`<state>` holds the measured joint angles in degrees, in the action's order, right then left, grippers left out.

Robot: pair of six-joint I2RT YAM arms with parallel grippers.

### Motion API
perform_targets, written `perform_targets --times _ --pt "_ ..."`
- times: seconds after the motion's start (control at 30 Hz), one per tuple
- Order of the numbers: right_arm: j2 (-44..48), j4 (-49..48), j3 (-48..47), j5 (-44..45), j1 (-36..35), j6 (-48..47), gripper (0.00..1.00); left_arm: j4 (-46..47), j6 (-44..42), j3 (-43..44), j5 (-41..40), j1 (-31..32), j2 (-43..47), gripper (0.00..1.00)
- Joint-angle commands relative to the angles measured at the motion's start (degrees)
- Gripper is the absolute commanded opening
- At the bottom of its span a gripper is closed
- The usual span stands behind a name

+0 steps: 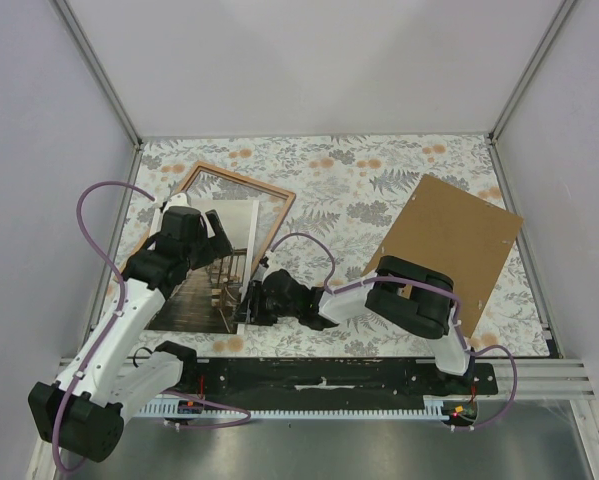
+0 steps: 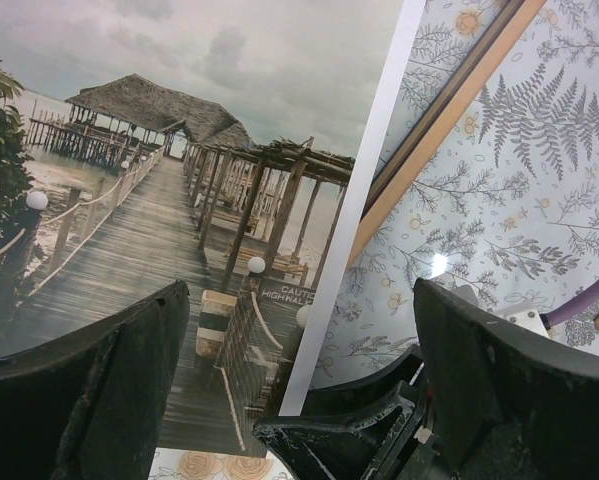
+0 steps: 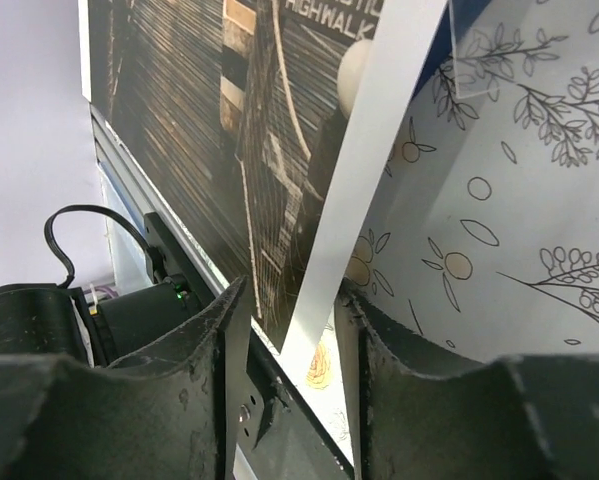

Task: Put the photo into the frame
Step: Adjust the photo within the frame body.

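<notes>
The photo point(image 1: 199, 295), a sepia pier print with a white border, lies at the left with its far part resting over the frame point(image 1: 249, 180), whose light wood rim faces up. My left gripper point(image 1: 219, 240) hovers over the photo's right side, jaws wide open and empty. In the left wrist view the photo point(image 2: 159, 200) and the frame's rim point(image 2: 449, 110) lie below the left gripper point(image 2: 299, 300). My right gripper point(image 1: 247, 305) sits at the photo's near right corner. In the right wrist view that corner of the photo point(image 3: 179, 120) stands between the fingers of the right gripper point(image 3: 291, 300), which are still apart.
A flat brown backing board point(image 1: 449, 240) lies at the right on the floral tablecloth point(image 1: 349, 190). The black mounting rail point(image 1: 319, 385) runs along the near edge, close in front of the photo's corner. Grey walls enclose the table on three sides.
</notes>
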<state>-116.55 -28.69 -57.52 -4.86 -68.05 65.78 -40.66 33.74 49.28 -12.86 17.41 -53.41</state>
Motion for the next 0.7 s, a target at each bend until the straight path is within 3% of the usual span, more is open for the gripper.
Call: perform_targets --times 0.0,0.2,0.43,0.67 --pt "-0.61 -1.46 -0.40 1.35 -0.33 0.32 0.41 0.15 -0.95 1.35 0.82 -0.36 1.02 0.98" --pt "2.37 8.09 -2.94 3.80 -0.33 -3.63 0.01 0.15 -0.95 1.61 1.17 -0.36 1.02 0.98" --pt "9.74 38.58 -12.18 10.13 -0.50 -14.00 0.00 0.15 -1.21 2.22 0.65 -0.36 1.73 0.98" --pt "18.46 44.15 -4.63 7.06 3.89 -15.42 0.00 0.85 -1.04 3.81 2.40 -0.36 1.20 0.98"
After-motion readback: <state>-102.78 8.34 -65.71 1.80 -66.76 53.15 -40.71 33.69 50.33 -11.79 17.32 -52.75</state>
